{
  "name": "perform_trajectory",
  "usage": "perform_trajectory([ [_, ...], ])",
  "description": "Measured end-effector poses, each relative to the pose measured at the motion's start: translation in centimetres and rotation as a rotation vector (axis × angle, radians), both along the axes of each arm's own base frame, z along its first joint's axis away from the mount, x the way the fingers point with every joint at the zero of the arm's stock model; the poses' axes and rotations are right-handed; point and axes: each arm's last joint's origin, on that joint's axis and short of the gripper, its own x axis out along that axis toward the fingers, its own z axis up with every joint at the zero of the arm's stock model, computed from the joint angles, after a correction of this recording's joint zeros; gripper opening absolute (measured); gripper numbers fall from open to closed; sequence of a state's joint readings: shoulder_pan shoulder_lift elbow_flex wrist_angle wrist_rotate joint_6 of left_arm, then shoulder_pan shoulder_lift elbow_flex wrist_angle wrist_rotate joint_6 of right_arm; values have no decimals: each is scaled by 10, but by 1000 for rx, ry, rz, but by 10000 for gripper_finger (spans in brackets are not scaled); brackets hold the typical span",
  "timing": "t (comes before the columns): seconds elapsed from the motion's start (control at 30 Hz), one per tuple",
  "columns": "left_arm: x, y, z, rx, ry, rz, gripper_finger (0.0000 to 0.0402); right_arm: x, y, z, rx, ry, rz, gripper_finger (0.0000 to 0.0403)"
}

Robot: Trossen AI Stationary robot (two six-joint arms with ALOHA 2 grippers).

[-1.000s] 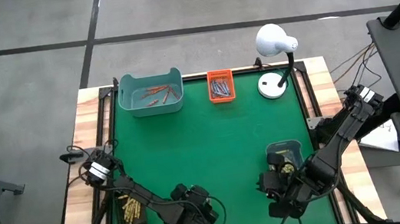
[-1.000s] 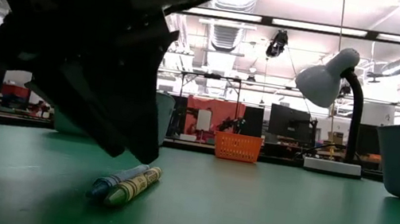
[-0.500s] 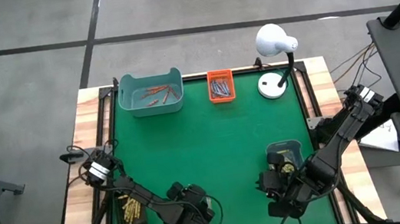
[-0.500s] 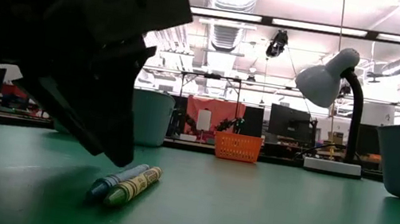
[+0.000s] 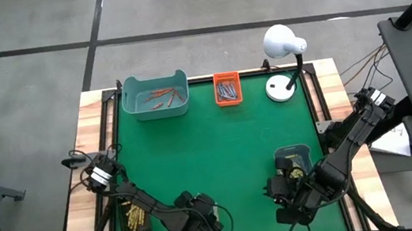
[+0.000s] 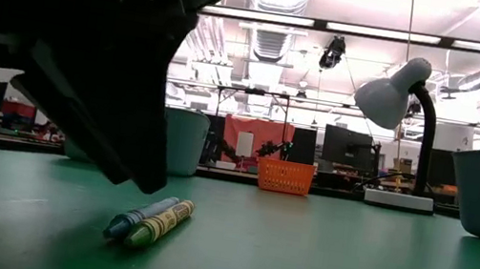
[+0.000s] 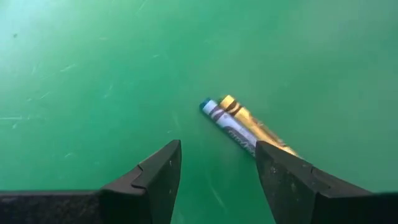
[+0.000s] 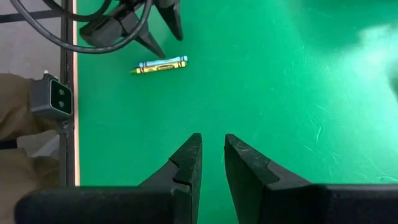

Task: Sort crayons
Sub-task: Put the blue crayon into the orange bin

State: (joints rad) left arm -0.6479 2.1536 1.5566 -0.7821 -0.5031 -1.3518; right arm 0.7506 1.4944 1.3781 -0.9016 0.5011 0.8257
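My left gripper (image 7: 217, 177) hangs spread just above the mat, and I judge it poised to pick. Just ahead of its fingertips lie two crayons (image 7: 239, 126), blue and yellow, touching side by side, long axes parallel, slanting across its opening. Farther off, my right gripper (image 8: 211, 163) waits, fingers narrowly parted, holding nothing.

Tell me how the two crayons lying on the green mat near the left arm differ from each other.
Colour: the blue crayon has a blue tip and a blue-and-white wrapper, while the yellow crayon is gold. Place: in the right wrist view the blue crayon lies on the side nearer the left end effector, the yellow crayon on the far side. Shared: both lie flat on the green mat, side by side, parallel and touching, ungripped.
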Motion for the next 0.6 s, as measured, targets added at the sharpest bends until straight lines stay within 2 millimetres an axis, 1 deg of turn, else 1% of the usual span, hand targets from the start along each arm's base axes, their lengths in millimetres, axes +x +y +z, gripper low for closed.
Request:
perform_trajectory([
  [0.07,1,0,-1,-3,-4,-2,189,0,0,0,0,0,-1,59],
  [0.3,1,-1,-13,12,21,-3,189,0,0,0,2,-3,-1,59],
  [0.5,-3,2,-13,33,61,18,189,0,0,0,4,-5,-1,59],
  [0.6,-4,3,-9,26,73,17,189,1,0,0,6,-9,-1,59],
])
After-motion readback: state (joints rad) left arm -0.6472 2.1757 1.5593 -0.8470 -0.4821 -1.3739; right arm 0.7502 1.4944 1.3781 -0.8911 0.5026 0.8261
